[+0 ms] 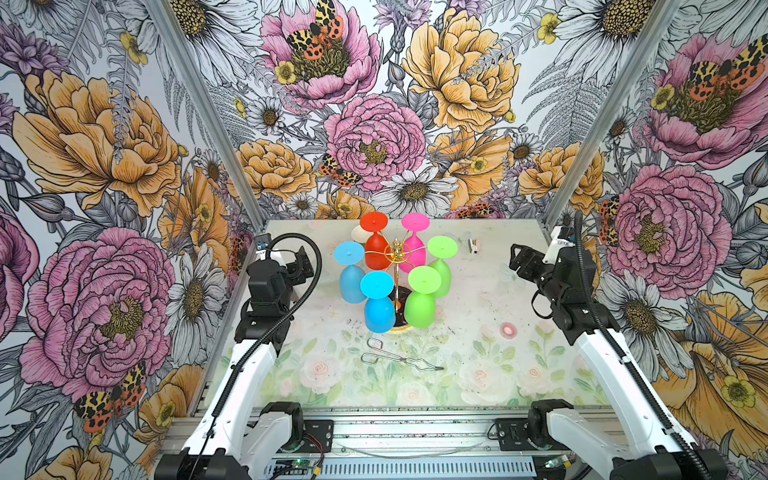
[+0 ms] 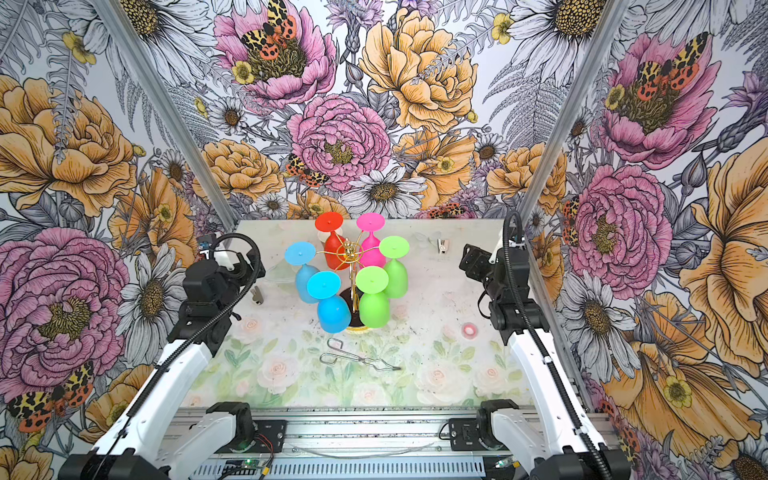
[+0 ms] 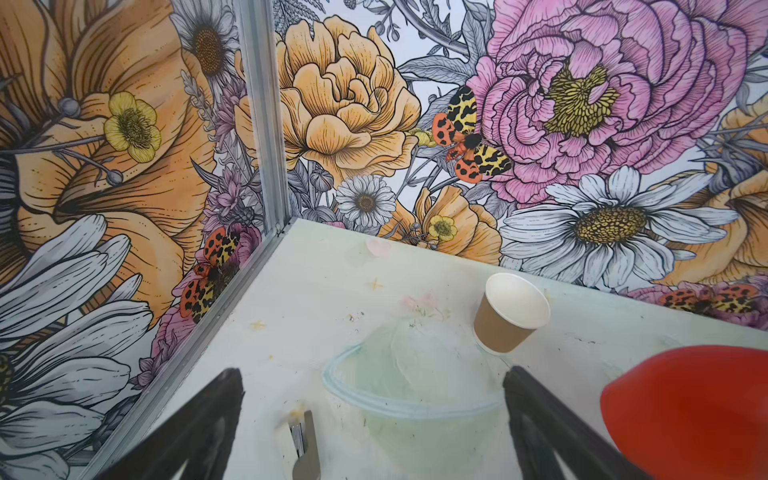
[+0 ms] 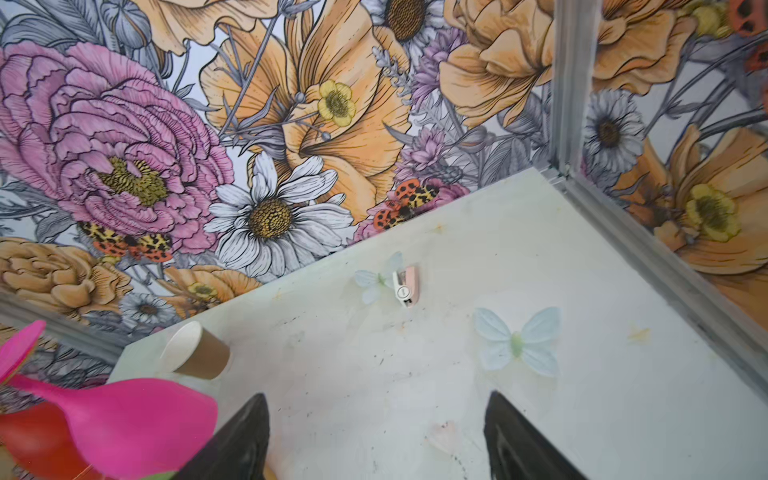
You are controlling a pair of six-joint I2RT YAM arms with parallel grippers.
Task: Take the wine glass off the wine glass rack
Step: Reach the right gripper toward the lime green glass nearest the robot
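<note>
Six wine glasses (image 1: 379, 311) hang foot-up on the wine glass rack (image 1: 395, 251) at the centre of the surface (image 1: 478, 365). They look like light, stiff, slick plastic. I'd clasp the green wine glass (image 1: 441, 279) at 3 o'clock round its bowl. The left gripper (image 3: 372, 372) and right gripper (image 4: 377, 395) gape, empty.

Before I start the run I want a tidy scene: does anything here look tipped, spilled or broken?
Nothing is tipped or broken: all six wine glasses hang bowl-down on the wine glass rack. The only oddity is dark specks soiling the table around the rack's base, near the wire tongs.
</note>
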